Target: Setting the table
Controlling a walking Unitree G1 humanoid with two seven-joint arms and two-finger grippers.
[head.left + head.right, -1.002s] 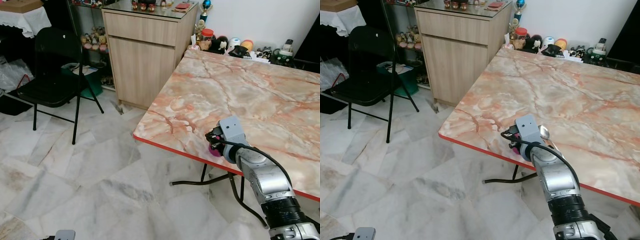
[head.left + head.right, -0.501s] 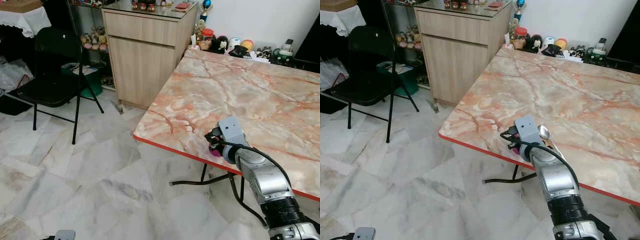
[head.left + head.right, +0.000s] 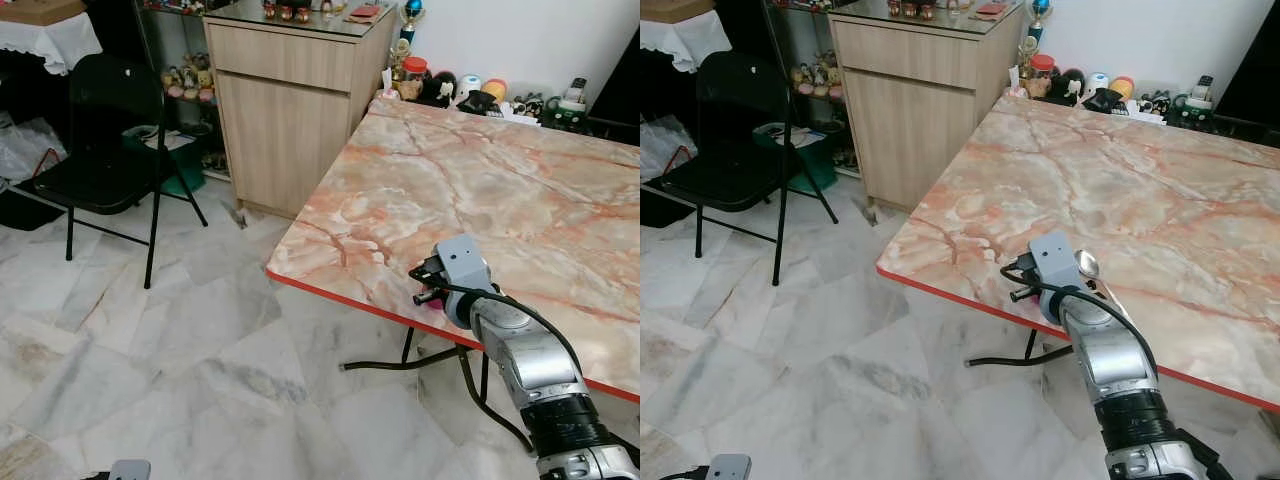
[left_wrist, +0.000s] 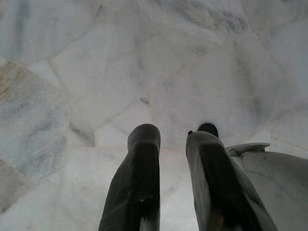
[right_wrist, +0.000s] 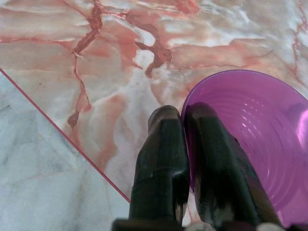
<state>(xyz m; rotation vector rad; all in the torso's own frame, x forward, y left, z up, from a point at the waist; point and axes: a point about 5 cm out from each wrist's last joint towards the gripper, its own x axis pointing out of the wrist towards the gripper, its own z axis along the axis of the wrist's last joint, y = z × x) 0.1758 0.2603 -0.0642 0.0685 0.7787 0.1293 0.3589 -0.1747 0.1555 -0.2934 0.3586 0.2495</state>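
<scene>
Near the tabletop [image 3: 520, 190] edge, my right end effector [image 5: 185, 120] pinches the purple bowl's [image 5: 250, 144] rim. I judge pickup underway; next, I'd lift it off the table.

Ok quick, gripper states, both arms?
Left gripper: fingers slightly apart, holding nothing, hanging over the floor.
Right gripper: shut on the rim of the purple bowl, at the table edge.
</scene>
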